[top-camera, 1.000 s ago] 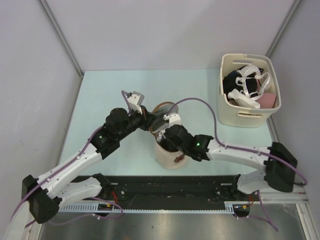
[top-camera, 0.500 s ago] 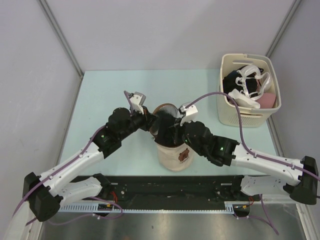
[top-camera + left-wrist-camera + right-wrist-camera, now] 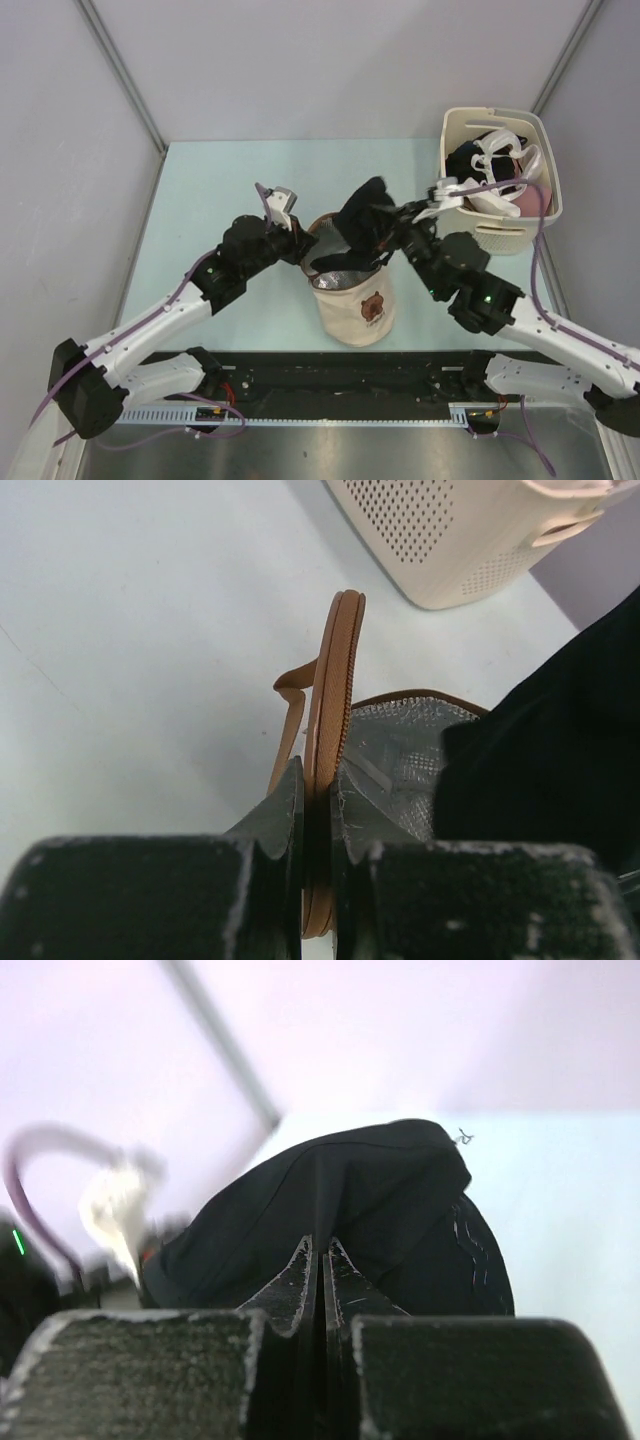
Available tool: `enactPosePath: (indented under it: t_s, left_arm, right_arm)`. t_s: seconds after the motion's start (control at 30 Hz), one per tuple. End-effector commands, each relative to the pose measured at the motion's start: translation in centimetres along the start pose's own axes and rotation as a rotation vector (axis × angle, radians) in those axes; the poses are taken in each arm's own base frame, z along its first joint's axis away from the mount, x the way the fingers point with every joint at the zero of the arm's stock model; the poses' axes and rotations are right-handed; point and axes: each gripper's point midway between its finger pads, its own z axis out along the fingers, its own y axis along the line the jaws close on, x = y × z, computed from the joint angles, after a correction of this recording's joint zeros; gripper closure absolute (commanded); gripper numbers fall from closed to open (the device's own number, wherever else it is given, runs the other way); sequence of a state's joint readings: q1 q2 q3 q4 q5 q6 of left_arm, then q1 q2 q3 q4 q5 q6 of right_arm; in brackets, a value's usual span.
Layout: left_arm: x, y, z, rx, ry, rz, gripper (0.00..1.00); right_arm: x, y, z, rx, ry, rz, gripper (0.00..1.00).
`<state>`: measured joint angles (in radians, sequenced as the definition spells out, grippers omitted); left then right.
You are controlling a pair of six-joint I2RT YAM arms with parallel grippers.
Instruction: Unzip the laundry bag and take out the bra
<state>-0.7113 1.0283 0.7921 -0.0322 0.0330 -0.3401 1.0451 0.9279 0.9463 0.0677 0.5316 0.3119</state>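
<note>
The cream laundry bag [image 3: 355, 305] stands upright mid-table, its mouth open and its grey mesh lining [image 3: 400, 760] showing. My left gripper [image 3: 297, 243] is shut on the bag's brown zipper rim [image 3: 335, 710], which is pinched between the fingers [image 3: 318, 800]. A black bra [image 3: 360, 232] hangs above the bag's mouth, its lower end still draped at the opening. My right gripper [image 3: 392, 222] is shut on the bra, with the fabric [image 3: 380, 1190] clamped between its jaws [image 3: 322, 1260].
A rigid cream plastic basket [image 3: 460, 215] holding white, black and pink garments stands at the back right, close to the right arm's wrist. The pale green table [image 3: 220, 180] ends at grey walls behind and on both sides.
My right gripper has risen out of the bag's mouth and moved up and right, drawing the black bra out with it. The left gripper has kept hold of the rim.
</note>
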Motion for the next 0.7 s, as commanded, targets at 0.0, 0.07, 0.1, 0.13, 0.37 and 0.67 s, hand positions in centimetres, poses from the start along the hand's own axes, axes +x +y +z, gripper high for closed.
enactPosePath:
  t_s: [0.0,0.07,0.1,0.13,0.37,0.67]
  left_arm:
    - [-0.9,-0.4,0.3,0.007,-0.006,-0.007,1.0]
    - [-1.0,-0.5,0.5,0.009,-0.003,-0.008,1.0]
    - [-1.1,-0.6,0.5,0.013,-0.005,-0.007,1.0]
    - [-1.1,-0.6,0.5,0.012,-0.004,-0.007,1.0]
    - [-2.0,-1.1,0.3,0.029,-0.004,0.004,0.99]
    - [-3.5,-2.5,-0.1,0.083,-0.021,0.013,1.0]
  right_arm:
    - [-8.8,-2.2,-0.7,0.05,-0.28,0.081,1.0]
    - [-10.9,-2.8,-1.1,0.056,-0.349,0.106,1.0]
    - [-12.1,-3.6,-1.1,0.076,-0.391,0.114,1.0]
    - [-12.8,-4.2,-1.2,0.09,-0.414,0.112,1.0]
    - [-20.9,-9.8,-1.9,0.33,-0.617,-0.046,1.0]
    - [-28.8,-20.6,-0.1,0.585,-0.78,-0.205,1.0]
